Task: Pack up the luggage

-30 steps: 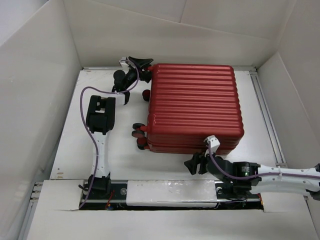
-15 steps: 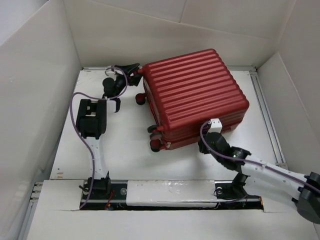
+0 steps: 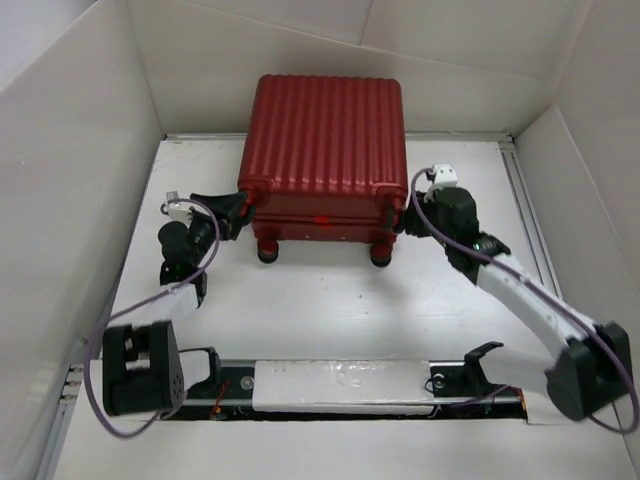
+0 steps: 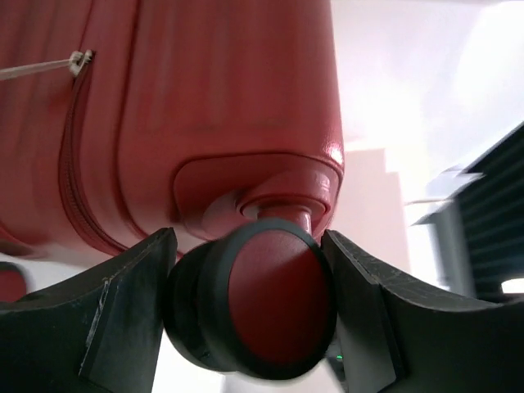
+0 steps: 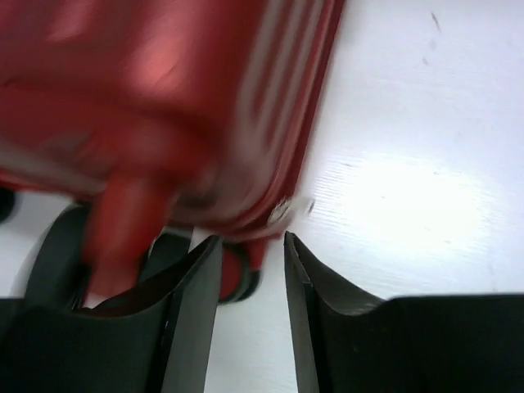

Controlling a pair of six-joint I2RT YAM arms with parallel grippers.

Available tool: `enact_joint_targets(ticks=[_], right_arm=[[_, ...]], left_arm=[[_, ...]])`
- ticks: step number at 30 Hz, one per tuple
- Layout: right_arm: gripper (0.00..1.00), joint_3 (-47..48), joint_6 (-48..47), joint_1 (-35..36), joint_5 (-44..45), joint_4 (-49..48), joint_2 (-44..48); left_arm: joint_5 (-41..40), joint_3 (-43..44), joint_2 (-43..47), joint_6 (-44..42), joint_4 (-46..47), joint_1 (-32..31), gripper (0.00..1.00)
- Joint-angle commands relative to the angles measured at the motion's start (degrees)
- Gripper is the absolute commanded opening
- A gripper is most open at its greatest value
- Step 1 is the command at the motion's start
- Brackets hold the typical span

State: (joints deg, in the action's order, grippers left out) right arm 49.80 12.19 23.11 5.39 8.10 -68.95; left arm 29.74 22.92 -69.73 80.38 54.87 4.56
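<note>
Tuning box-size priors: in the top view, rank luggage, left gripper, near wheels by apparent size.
1. luggage
2. left gripper
3. near wheels; the two look alike, so they are not ranked against each other.

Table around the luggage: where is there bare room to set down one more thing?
Widest free patch: the table between the wheels of the luggage and the arm bases. Smaller strips lie between the luggage and each side wall. Crowded: both near corners, where the left gripper and right gripper sit.

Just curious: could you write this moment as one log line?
suitcase closed, wheeled end toward the near edge | left gripper clamped on a wheel | right gripper at the other lower corner, grip unclear
</note>
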Motion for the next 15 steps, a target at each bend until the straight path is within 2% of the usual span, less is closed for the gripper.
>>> enact_joint_targets(ticks=[1,3,7,8,10,13,14,15], right_arm=[[0.44,-8.99,0.30,4.31,-9.52,-7.12,13.52],[0.45,-16.44,1.17,4.31,-9.52,-9.06,18.04],[0.32,-20.53,1.79,2.99,-10.75,-9.68,22.89],[0.23,-21.32,1.79,2.38,-10.23,-9.68,24.11],[0.15,-21.85,0.92,1.59,-9.61,-10.38,24.83],[0.21,-22.47,-3.03,-1.30,-10.48,-15.38,24.83],[0.30,-22.47,-4.61,-2.27,-13.27,-16.35,23.87],[0.34,-22.47,-6.02,-3.24,-15.39,-19.49,21.42]], left_arm=[[8.23,4.39,10.13,-12.07,-10.54,0.63,0.00],[7.62,7.48,10.94,-15.50,-19.34,1.94,0.00],[10.25,9.86,13.13,-15.96,-22.18,6.41,0.00],[10.25,9.87,13.13,-15.96,-23.13,7.21,0.00],[11.57,9.87,13.66,-16.65,-24.19,8.36,0.00],[12.19,9.34,13.05,-17.45,-24.20,8.89,0.00],[12.71,8.82,13.05,-17.45,-23.50,8.89,0.00],[12.71,8.29,12.52,-17.45,-22.71,8.89,0.00]])
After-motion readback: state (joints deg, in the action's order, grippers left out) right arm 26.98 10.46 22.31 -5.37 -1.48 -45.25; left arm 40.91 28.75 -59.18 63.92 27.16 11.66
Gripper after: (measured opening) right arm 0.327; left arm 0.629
